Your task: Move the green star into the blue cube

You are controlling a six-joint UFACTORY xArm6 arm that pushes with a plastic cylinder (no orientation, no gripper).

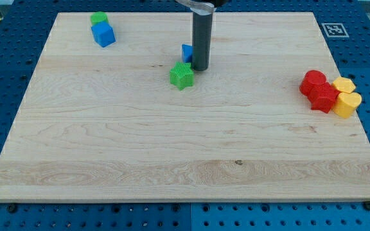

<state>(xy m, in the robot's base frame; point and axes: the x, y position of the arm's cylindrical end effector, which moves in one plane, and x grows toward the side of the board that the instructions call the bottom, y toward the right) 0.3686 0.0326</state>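
The green star [182,75] lies on the wooden board [172,147], above its middle. The blue cube [103,34] sits near the view's top left corner, far to the left of the star. My tip [200,68] rests on the board just right of the star, close to its upper right side. A second small blue block [186,52], shape unclear, is partly hidden behind my rod, just above the star.
A green block [98,19] touches the blue cube's top side. Two red blocks [318,90] and two yellow blocks [346,97] are clustered at the view's right edge. A marker tag [333,29] sits at the top right corner.
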